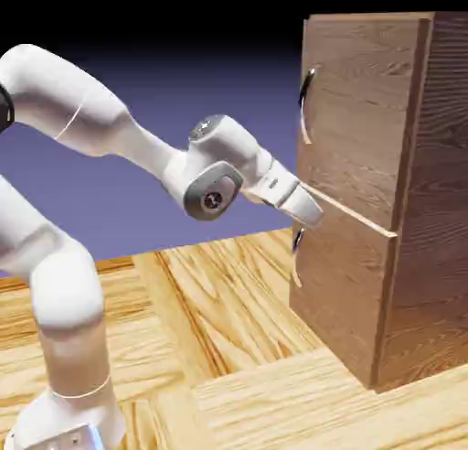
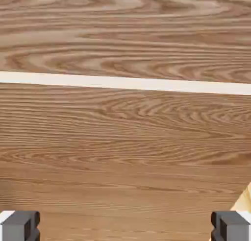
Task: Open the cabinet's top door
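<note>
Exterior view: we record one wood-grain cabinet [image 1: 402, 302], right; its top door [image 1: 356, 119] closed, above the lower door [image 1: 343, 297], each with a curved handle. Gripper [image 1: 309, 221] near the seam, left of the cabinet.

Hand view: we list two grey fingertips [image 2: 20, 226], spread wide, nothing between; wood grain, one pale strip [image 2: 125, 83].

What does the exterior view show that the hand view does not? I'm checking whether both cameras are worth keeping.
Only the exterior view: both curved handles, the top door's and the lower door's, plus the robot arm and the blue-violet backdrop.

Only the hand view: two grey finger tips set wide apart, so the hand is open.

Both: the cabinet's brown wood grain, the pale strip between the doors, and some light wood floor.
</note>
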Tool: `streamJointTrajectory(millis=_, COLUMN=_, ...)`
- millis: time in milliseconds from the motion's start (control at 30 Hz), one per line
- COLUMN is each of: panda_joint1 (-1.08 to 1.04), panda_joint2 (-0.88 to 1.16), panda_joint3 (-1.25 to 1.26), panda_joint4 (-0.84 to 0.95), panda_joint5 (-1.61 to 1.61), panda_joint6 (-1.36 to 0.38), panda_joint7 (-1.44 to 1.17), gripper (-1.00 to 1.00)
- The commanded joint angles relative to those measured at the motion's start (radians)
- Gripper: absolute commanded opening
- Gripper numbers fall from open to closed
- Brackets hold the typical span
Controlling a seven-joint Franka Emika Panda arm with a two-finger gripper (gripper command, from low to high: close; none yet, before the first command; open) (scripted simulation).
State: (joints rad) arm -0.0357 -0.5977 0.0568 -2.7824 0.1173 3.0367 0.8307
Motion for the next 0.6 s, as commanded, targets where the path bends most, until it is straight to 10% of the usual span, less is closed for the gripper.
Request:
streamJointTrajectory(millis=0, panda_joint1=-0.018, panda_joint2=-0.010, panda_joint3=0.021, panda_joint4=0.010, panda_joint5=0.044, panda_joint6=0.000, panda_joint7=0.033, gripper=0.00)
streamJointTrajectory(millis=567, panda_joint1=-0.319, panda_joint2=-0.185, panda_joint3=0.379, panda_joint4=0.184, panda_joint5=0.783, panda_joint6=-0.002, panda_joint7=0.598, gripper=0.00)
